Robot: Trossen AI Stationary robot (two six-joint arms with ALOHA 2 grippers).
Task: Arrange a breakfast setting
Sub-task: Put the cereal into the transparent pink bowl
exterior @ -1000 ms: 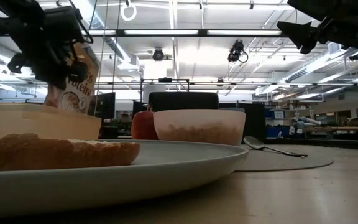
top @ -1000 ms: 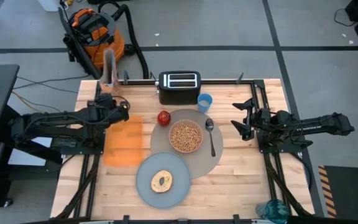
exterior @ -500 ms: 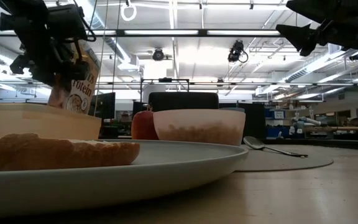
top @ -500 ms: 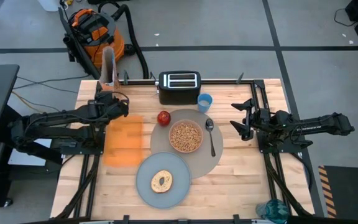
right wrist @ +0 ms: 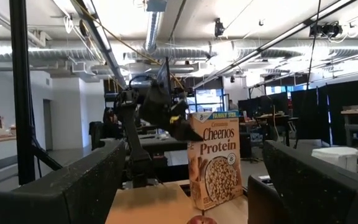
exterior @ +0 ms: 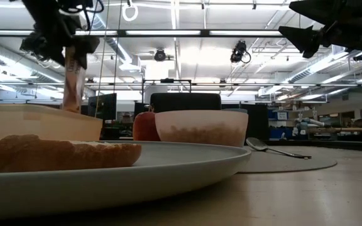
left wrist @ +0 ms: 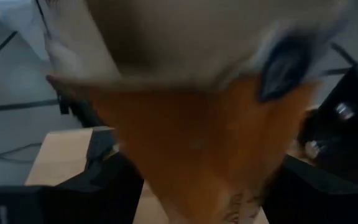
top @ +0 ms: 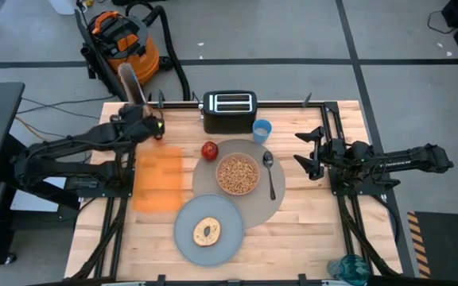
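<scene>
A Cheerios Protein cereal box (right wrist: 215, 163) stands upright at the table's far left corner (top: 130, 83). My left gripper (top: 148, 125) is at its top, open, with the box (left wrist: 197, 143) between its two fingers. On the grey placemat (top: 270, 205) sit the pink bowl (top: 238, 175) of cereal and the spoon (top: 269, 173). The apple (top: 209, 150) and blue cup (top: 261, 129) stand at the mat's far edge. The plate (top: 183, 238) with the bagel (top: 207, 231) overlaps its near left edge. My right gripper (top: 304, 156) hovers open at the right. My left gripper comes at the cereal box's top (right wrist: 194, 121) from the table's near side, one finger on either side of it. I cannot tell whether the fingers touch the box. The box stands upright, its printed face toward the table's right.
A black toaster (top: 229, 110) stands at the far edge's middle. An orange board (top: 157, 181) lies on the table's left side, near the box. A teal bottle (top: 348, 268) sits at the near right corner. Bare wood shows right of the placemat.
My left gripper has gone toward the table's far edge and risen. The cereal box under it has turned a little: its printed face could be seen from the near edge a second ago, and now only its narrow side can. It stands straighter now.
</scene>
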